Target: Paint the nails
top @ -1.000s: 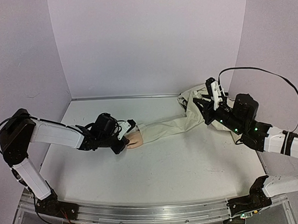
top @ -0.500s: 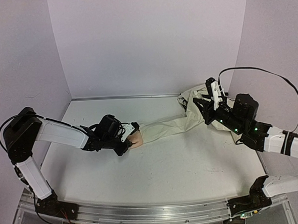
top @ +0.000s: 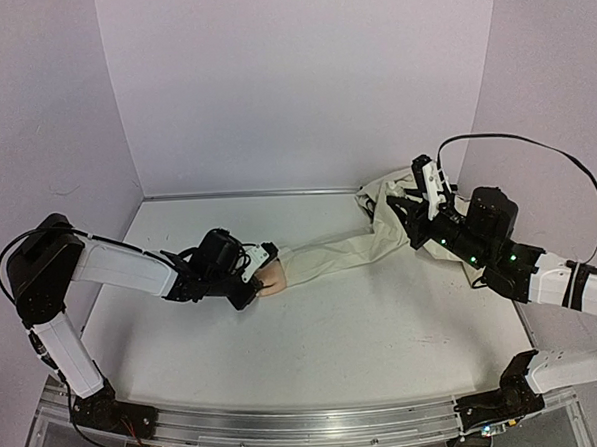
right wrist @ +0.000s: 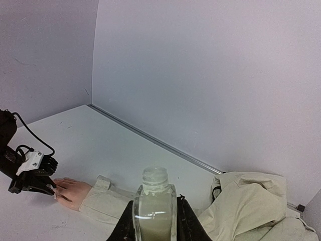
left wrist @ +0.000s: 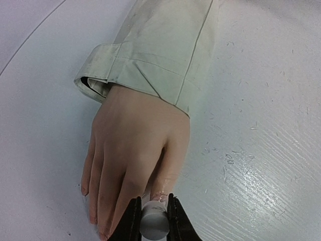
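1. A beige sleeve (top: 330, 254) lies across the white table (top: 335, 352), running from mid-table to the far right corner, where the cloth bunches up.
2. Its cuff (left wrist: 100, 80) is creased and gapes slightly.
3. Plain lilac walls (top: 291, 84) close three sides.
4. A metal rail (top: 309, 428) edges the near side.

no legible text, labels, brands or numbers anywhere in view.

A robot lab booth — bare lilac walls (top: 301, 83), white table (top: 335, 347), arms (top: 110, 265) bolted to a rail (top: 309, 429).
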Action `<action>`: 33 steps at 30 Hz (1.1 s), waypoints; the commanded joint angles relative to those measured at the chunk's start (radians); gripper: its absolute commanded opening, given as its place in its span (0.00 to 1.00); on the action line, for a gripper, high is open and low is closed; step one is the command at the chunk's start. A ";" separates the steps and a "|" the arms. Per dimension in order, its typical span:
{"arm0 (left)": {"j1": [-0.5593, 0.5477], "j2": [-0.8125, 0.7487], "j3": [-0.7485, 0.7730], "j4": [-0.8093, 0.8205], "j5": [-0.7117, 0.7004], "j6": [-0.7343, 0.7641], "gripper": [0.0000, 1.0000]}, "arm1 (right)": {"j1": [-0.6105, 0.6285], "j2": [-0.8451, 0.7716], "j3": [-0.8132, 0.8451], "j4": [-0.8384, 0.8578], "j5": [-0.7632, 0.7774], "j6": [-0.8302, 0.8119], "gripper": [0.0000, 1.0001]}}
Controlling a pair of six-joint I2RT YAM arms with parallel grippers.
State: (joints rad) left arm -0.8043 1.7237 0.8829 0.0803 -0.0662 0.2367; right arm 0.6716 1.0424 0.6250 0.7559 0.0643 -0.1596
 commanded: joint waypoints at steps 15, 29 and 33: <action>-0.001 -0.041 -0.031 0.047 -0.026 0.012 0.00 | -0.006 -0.005 0.009 0.088 -0.006 0.012 0.00; -0.001 -0.110 -0.074 0.096 -0.135 -0.001 0.00 | -0.007 -0.005 0.011 0.089 -0.010 0.012 0.00; -0.001 -0.116 -0.072 0.095 -0.073 -0.010 0.00 | -0.006 -0.002 0.012 0.089 -0.011 0.012 0.00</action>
State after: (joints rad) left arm -0.8043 1.6505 0.8043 0.1200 -0.1768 0.2359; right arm 0.6716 1.0428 0.6254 0.7559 0.0635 -0.1596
